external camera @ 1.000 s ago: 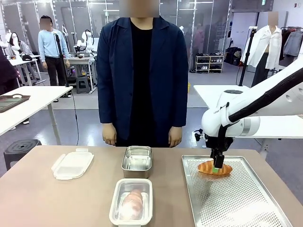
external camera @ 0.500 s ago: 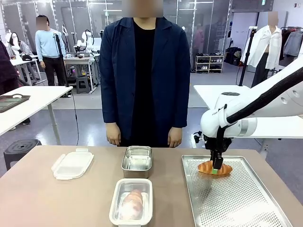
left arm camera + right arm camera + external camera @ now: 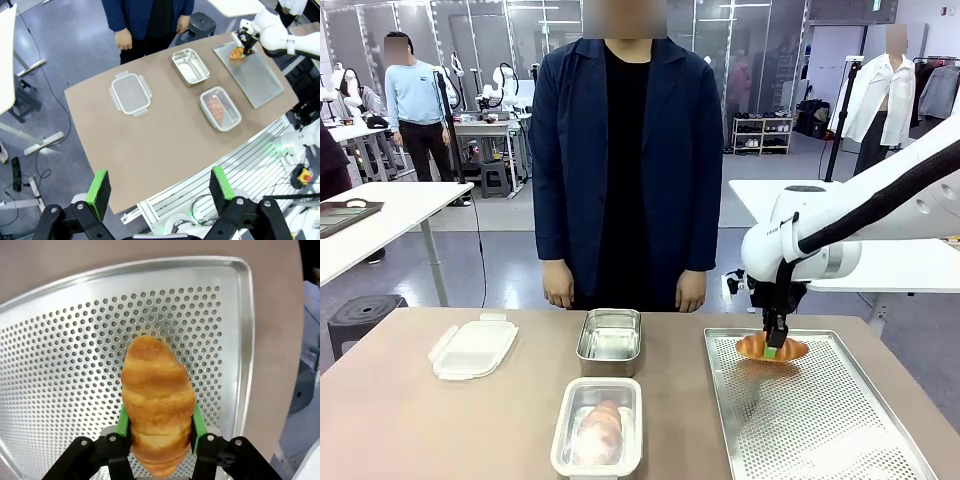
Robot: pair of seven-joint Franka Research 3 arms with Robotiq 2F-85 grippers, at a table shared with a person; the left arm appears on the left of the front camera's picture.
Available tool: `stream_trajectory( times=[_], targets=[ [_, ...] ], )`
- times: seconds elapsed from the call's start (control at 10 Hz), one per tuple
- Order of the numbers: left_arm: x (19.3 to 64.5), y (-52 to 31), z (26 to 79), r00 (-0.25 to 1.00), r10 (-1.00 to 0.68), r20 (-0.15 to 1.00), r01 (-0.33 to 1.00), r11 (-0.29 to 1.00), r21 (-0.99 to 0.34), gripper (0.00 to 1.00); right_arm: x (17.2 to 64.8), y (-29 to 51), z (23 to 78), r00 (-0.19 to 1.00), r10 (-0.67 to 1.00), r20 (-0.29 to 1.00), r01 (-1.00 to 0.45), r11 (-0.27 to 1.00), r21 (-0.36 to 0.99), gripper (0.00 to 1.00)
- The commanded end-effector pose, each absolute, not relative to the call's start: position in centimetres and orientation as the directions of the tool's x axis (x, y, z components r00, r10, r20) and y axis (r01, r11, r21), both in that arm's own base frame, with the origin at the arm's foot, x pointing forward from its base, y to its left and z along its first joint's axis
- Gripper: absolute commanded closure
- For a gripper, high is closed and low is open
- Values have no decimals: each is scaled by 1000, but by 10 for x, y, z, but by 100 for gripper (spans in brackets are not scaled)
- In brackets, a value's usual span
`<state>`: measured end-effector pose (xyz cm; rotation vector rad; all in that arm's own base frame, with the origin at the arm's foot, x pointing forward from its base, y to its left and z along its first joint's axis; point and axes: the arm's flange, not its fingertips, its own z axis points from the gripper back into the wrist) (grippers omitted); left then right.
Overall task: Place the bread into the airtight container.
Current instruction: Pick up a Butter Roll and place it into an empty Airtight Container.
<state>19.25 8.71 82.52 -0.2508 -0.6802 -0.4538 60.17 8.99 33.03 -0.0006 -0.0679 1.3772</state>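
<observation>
Right end effector (image 3: 776, 347) is closed on the bread (image 3: 155, 385), a croissant, across its middle. The green pads (image 3: 123, 422) press on both flanks, and the jaws are narrowed to the width of the roll. We judge that this crosswise hold suits a soft, tapered item: the pads bear on the thickest part and the pointed ends are left free.

The bread is at the middle of the perforated tray's far end, on the robot's right side of the table (image 3: 400, 420). We cannot tell whether it rests on the tray or hangs just above it.

We take the steel tub (image 3: 563, 440), near the middle of the table, to be the airtight one. It is open and empty. Its clip lid (image 3: 472, 346) lies well apart to the left, which leaves the opening free for loading from above. A clear container with its lid on, holding one pale roll, sits just on the near side of the steel tub.

The left end effector (image 3: 159, 187) hangs high above the table, jaws wide and empty, out of the transfer path. The person stands at the far edge with both hands (image 3: 556, 292) lowered, off the table.
</observation>
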Motion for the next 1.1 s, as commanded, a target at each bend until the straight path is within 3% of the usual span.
stream_trajectory(
  times=[0.0,0.4,1.0],
  targets=[
    [192,87,826,678,-331,656,493,867,-72,0,600,104,372,232,973,22,-972,232,-37,46],
    [192,87,826,678,-331,656,493,867,-72,0,589,167,443,268,963,20,-962,269,-57,46],
    [192,87,826,678,-331,656,493,867,-72,0,578,337,456,287,958,3,-955,287,-77,46]
  ],
)
